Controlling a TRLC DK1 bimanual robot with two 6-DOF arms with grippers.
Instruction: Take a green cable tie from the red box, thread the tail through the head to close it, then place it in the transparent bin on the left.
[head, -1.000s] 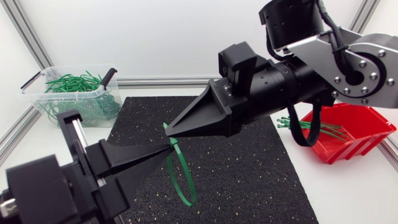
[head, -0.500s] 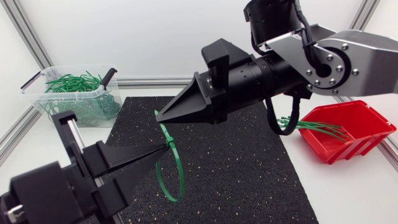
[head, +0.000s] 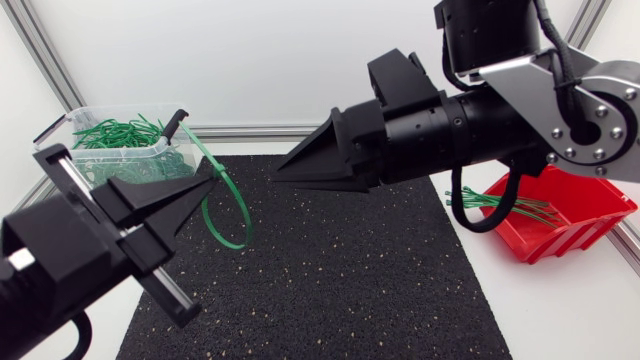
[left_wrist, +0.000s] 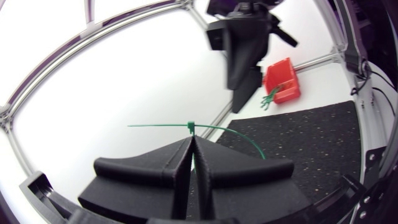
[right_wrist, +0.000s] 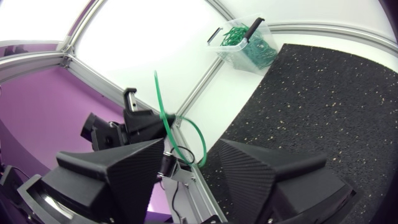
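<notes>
Jaws on the left arm are pinched on the looped tie, held in the air well short of the bin, with the tail angled toward the bin. Jaws on the right arm are spread, well apart from the bin. Left is judged nearer.

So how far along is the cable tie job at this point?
Done: a green cable tie is out of the red box, with its tail through the head, forming a loop. In hand: the left gripper is shut on it, still well short of the transparent bin; the right gripper is open, clear of it. Left: putting it in the bin.
</notes>
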